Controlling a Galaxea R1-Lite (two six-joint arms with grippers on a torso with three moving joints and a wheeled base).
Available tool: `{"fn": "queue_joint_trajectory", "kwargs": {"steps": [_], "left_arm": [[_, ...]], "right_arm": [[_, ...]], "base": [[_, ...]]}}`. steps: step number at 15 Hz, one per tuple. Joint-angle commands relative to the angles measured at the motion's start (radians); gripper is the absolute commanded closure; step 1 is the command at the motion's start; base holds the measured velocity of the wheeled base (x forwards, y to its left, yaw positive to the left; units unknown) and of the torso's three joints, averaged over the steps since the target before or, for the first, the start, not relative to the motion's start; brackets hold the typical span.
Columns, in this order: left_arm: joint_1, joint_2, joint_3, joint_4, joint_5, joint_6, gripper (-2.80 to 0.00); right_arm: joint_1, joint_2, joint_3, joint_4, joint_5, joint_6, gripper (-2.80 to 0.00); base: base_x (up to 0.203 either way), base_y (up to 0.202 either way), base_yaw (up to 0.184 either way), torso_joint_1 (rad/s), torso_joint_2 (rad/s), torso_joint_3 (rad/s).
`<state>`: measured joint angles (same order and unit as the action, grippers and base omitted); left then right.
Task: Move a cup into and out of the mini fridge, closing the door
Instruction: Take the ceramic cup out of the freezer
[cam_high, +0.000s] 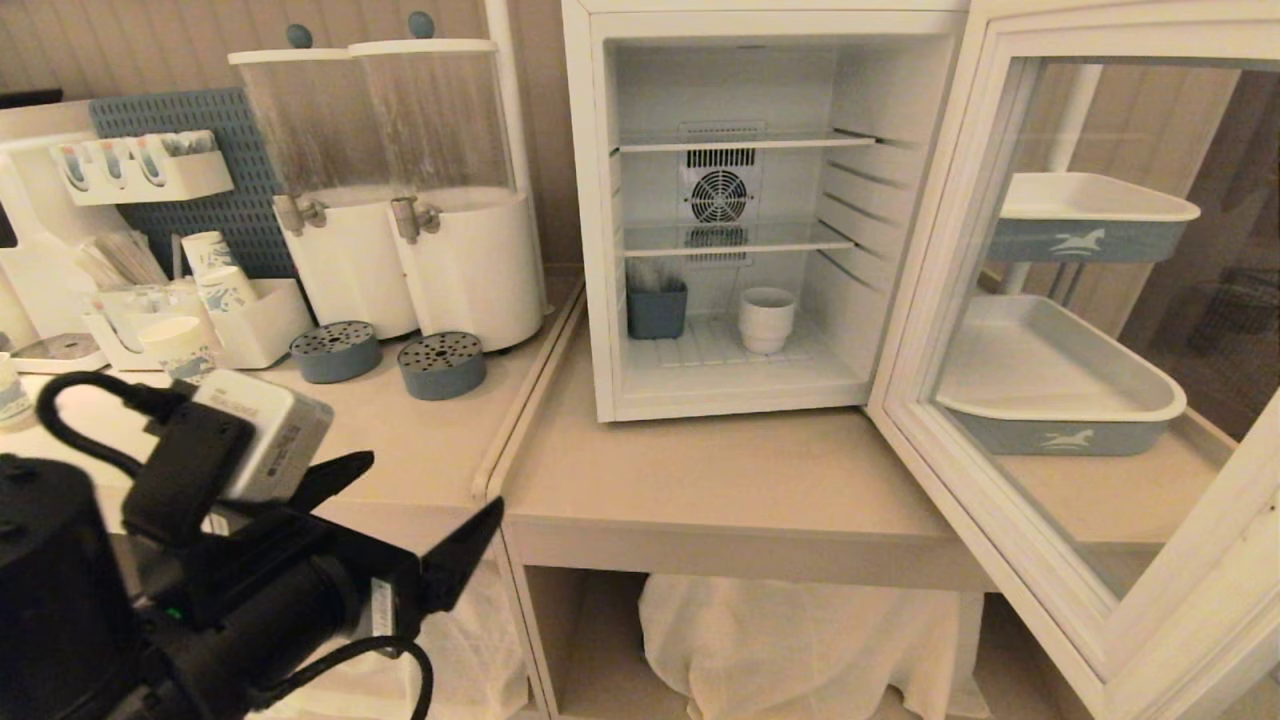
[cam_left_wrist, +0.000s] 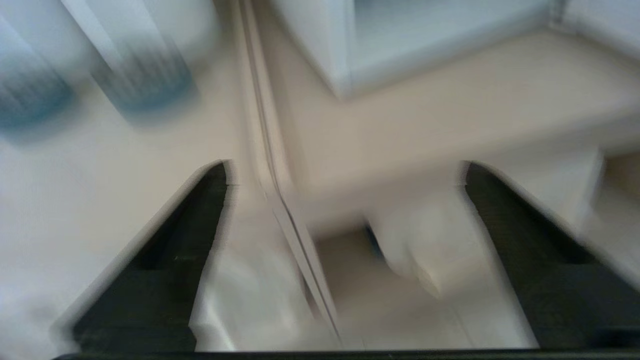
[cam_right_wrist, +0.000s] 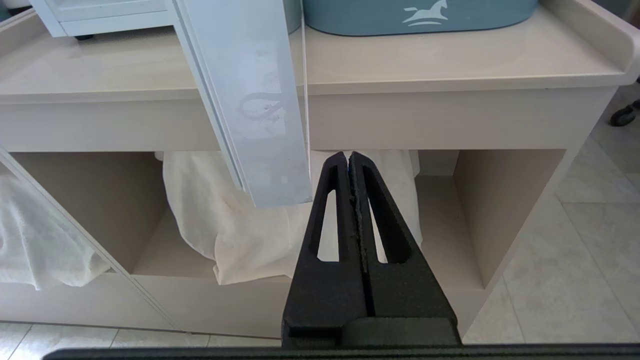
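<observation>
Risk first, by size. The door (cam_high: 1090, 360) of the mini fridge (cam_high: 770, 200) hangs wide open, swung out past the front edge of the surface (cam_high: 700, 480) on the robot's right. It is the biggest hazard: any arm or base motion on that side could clip it, slam it or strain the hinge. In the right wrist view the door's lower edge (cam_right_wrist: 250, 100) sits just beside the right gripper (cam_right_wrist: 350, 160), whose fingers are pressed fully together and hold nothing. That arm is parked low, before the open cubby.

Next, the reach. The left gripper (cam_high: 420, 510) is at the lower left, off the front edge of the surface, fingers spread wide and empty. To reach the cup (cam_high: 767, 318) it must likely cross the raised seam between the two tops and pass under the lower wire shelf; a high approach could knock the shelf.

The cup stands upright on the fridge floor, right of centre, near a small blue-grey container (cam_high: 657, 308) but apart from it. A loose pinch on its squat ceramic body could tip or drop it.

Surroundings: pale beige cabinet tops, white cloth in the cubbies below. Two drink dispensers (cam_high: 400, 180), drip discs, paper cups and a pegboard on the left. Stacked blue-and-white trays (cam_high: 1070, 390) show through the door glass. Tiled floor.
</observation>
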<state>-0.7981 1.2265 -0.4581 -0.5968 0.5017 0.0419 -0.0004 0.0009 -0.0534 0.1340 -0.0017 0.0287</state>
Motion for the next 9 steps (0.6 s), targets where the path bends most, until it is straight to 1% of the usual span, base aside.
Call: {"fn": "queue_joint_trajectory", "kwargs": {"steps": [1, 2, 3, 5, 7, 8, 9], "left_arm": [[0.023, -0.043, 0.076, -0.235, 0.003, 0.099, 0.0], [0.039, -0.081, 0.086, -0.235, 0.003, 0.136, 0.0], [0.046, -0.088, 0.092, -0.233, 0.003, 0.153, 0.0], [0.06, -0.141, 0.087, -0.188, 0.013, 0.155, 0.0], [0.081, -0.265, 0.055, -0.067, 0.058, 0.155, 0.0], [0.092, -0.287, 0.038, -0.016, 0.082, 0.154, 0.0], [0.117, -0.31, 0.023, 0.033, 0.089, 0.152, 0.0]], "right_arm": [[0.0, 0.001, 0.0, 0.001, 0.0, 0.0, 0.0], [0.0, 0.001, 0.0, 0.001, 0.0, 0.0, 0.0], [0.0, 0.001, 0.0, 0.001, 0.0, 0.0, 0.0], [0.0, 0.001, 0.0, 0.001, 0.0, 0.0, 0.0], [0.0, 0.001, -0.002, 0.002, 0.0, -0.001, 0.0], [0.0, 0.001, -0.002, 0.002, 0.0, -0.001, 0.0], [0.0, 0.001, -0.002, 0.004, 0.0, 0.0, 0.0]], "base": [[0.0, 0.0, 0.0, 0.0, 0.0, 0.0], [0.0, 0.0, 0.0, 0.0, 0.0, 0.0], [0.0, 0.0, 0.0, 0.0, 0.0, 0.0], [0.0, 0.0, 0.0, 0.0, 0.0, 0.0], [0.0, 0.0, 0.0, 0.0, 0.0, 0.0], [0.0, 0.0, 0.0, 0.0, 0.0, 0.0], [0.0, 0.0, 0.0, 0.0, 0.0, 0.0]]}}
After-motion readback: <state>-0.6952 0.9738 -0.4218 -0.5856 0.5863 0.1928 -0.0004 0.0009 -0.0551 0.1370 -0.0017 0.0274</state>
